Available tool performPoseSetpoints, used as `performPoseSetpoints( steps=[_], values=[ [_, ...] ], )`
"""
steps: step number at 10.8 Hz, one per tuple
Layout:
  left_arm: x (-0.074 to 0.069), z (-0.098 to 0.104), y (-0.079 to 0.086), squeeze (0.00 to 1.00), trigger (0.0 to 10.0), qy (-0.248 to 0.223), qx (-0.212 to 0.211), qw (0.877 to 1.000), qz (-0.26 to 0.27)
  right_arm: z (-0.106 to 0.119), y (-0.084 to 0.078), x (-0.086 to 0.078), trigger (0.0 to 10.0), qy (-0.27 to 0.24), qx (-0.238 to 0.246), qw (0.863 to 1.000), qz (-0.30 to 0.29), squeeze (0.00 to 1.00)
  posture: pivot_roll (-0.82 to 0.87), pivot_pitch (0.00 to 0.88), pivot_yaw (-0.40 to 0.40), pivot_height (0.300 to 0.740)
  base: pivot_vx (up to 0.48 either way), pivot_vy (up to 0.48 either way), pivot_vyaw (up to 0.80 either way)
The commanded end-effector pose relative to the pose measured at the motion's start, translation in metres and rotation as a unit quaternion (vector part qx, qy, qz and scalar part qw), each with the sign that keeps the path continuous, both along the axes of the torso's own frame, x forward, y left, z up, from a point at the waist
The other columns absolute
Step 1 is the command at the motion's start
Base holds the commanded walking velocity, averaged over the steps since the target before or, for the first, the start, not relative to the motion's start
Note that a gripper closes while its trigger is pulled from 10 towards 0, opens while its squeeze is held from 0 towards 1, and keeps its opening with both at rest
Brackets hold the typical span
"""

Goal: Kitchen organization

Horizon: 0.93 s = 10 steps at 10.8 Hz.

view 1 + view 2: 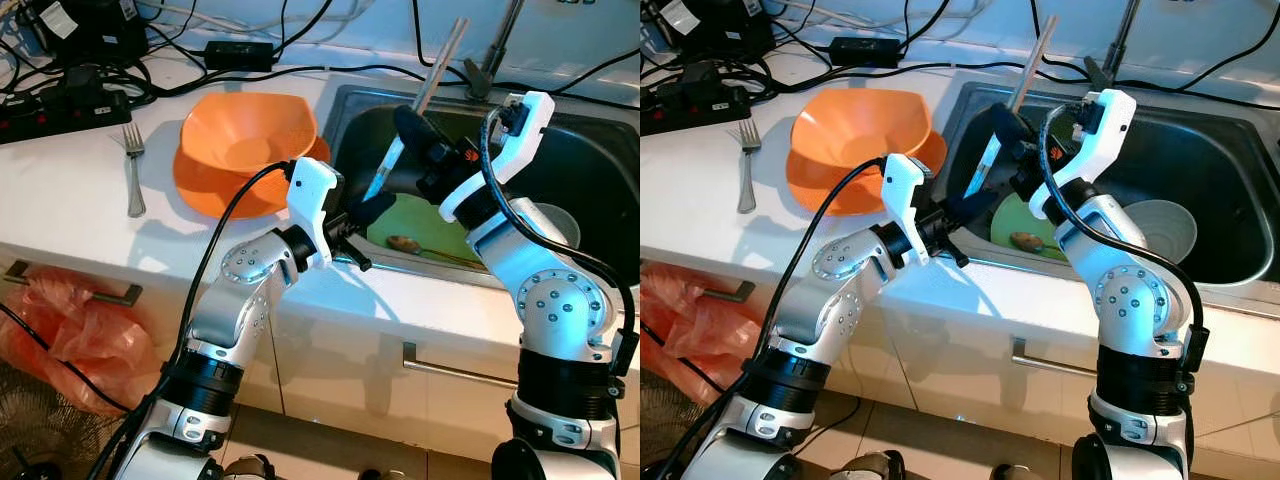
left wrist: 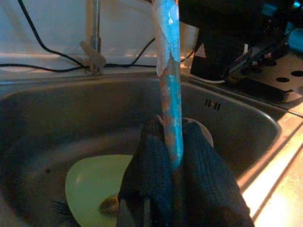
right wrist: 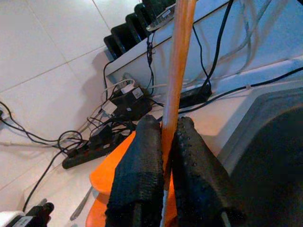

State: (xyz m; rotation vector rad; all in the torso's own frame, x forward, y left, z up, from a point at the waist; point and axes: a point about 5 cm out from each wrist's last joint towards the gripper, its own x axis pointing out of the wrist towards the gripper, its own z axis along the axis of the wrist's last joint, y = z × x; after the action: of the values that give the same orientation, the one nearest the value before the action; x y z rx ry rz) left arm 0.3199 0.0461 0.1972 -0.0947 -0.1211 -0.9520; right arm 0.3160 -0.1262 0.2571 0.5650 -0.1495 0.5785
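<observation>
A steel sink (image 1: 600,170) is set into the white bench (image 1: 70,190). In it a pale green plate (image 1: 425,225) is seen lying flat with a spoon (image 1: 415,244) on it, and a white bowl (image 1: 1160,228) is seen just beside the plate, partly hidden behind the right arm. On the bench, just beside the sink, an orange bowl (image 1: 248,130) is stacked on an orange plate (image 1: 200,185); nothing can be made out inside the bowl. A fork (image 1: 133,165) is laid near them, apart from the plate.

Both arms are reached over the sink's front rim. The left hand (image 1: 368,207) is pressed together on the lower end of a worn blue-and-white stick (image 2: 169,75), which is held upright over the green plate. The right hand (image 1: 420,135) is raised above the sink, tilted toward the bench, and is pinched on a wooden stick (image 3: 179,61) that rises past the faucet (image 1: 490,60). In the head views the two sticks are seen almost in line, and it cannot be told whether they are one utensil or two.

A power strip (image 1: 60,105) and tangled cables (image 1: 260,60) are laid along the bench's back. A red bag (image 1: 60,320) is partly cut off below the bench edge.
</observation>
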Motion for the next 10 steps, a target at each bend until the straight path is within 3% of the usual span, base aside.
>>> performPoseSetpoints(
  steps=[1, 2, 3, 4, 5, 8, 10],
  values=[
    [-0.007, 0.004, -0.006, 0.0, 1.6, -0.014, 0.001, 0.999, -0.031, 0.003, -0.005, 0.003, 0.0, -0.002, -0.006, 1.0, -0.018, 0.0, 0.06, 0.123, -0.019, 0.74, 0.0, 0.0, 0.0],
    [-0.008, 0.003, -0.007, 0.0, 1.5, -0.012, -0.001, 0.999, -0.04, 0.001, -0.005, 0.003, 0.0, 0.004, -0.003, 1.0, -0.013, 0.0, 0.06, 0.123, -0.021, 0.74, 0.0, 0.0, 0.0],
    [-0.009, 0.002, -0.007, 0.0, 2.4, -0.007, -0.002, 0.999, -0.046, -0.001, -0.005, 0.003, 0.0, 0.01, 0.001, 1.0, -0.007, 0.0, 0.06, 0.123, -0.021, 0.74, 0.0, 0.0, 0.0],
    [-0.009, 0.0, -0.007, 0.55, 10.0, 0.008, -0.013, 0.999, -0.052, -0.001, -0.005, 0.003, 0.0, 0.013, 0.003, 1.0, -0.008, 0.0, 0.06, 0.123, -0.023, 0.74, 0.0, 0.0, 0.0],
    [-0.01, 0.001, -0.006, 1.0, 10.0, 0.015, -0.023, 0.998, -0.056, -0.001, -0.006, 0.004, 0.0, 0.014, 0.004, 1.0, -0.01, 0.0, 0.06, 0.124, -0.023, 0.74, 0.0, 0.0, 0.0],
    [-0.013, 0.003, -0.004, 1.0, 10.0, 0.024, -0.028, 0.997, -0.066, 0.001, -0.016, 0.01, 0.0, 0.015, 0.013, 0.998, -0.062, 0.0, 0.07, 0.123, -0.024, 0.74, 0.0, 0.0, 0.0],
    [-0.016, 0.006, -0.001, 1.0, 10.0, 0.039, -0.023, 0.996, -0.072, -0.003, -0.027, 0.015, 0.0, 0.008, -0.037, 0.991, -0.126, 0.0, 0.07, 0.122, -0.023, 0.74, 0.0, 0.0, 0.0]
  ],
)
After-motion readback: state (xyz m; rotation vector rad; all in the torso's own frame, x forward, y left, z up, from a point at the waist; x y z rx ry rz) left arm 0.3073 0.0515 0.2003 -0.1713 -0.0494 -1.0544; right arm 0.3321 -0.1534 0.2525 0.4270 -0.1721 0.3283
